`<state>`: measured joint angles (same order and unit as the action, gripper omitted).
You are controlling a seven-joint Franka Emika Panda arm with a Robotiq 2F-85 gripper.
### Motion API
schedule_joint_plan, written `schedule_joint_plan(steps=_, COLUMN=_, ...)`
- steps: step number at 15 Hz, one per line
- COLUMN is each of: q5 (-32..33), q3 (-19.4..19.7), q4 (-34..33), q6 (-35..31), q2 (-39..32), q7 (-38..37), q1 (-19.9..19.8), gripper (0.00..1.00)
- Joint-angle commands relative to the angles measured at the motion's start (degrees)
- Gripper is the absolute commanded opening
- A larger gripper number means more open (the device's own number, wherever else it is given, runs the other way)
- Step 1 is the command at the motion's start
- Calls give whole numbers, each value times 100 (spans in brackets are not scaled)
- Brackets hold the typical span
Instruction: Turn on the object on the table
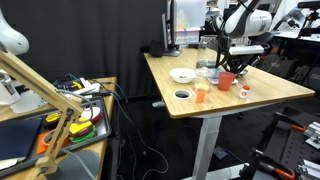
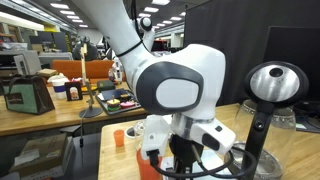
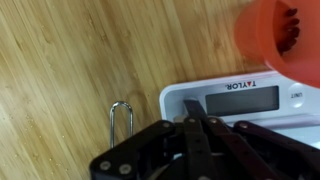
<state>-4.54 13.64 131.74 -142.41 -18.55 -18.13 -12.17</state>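
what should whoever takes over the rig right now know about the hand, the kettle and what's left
Hand: shut, holding nothing, low over a white Taylor scale whose display looks blank, next to a red cup.
Kettle: upright on the table, close to the hand but not touched by it.
Done: nothing visible; no sign that the scale is on.
Left: press the scale's button, at the fingertip left of the display, to turn it on.

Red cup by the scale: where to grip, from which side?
Probably from above, one finger inside the rim of the red cup, one outside: it looks upright with its mouth open. The gripper is shut, so open it first.
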Motion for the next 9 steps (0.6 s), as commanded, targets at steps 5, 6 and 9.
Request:
schedule_joint_plan(steps=5, q5=-30, q3=35, q4=-242, q6=271, q2=-244, q7=18, q1=29, gripper=0)
schedule_joint_plan(steps=6, q5=-35, q3=33, q4=-252, q6=293, q2=-260, q7=19, q1=26, gripper=0)
schedule_joint_plan(steps=9, q5=-95, q3=-3, q4=-268, q6=356, q2=-339, q7=37, q1=17, gripper=0)
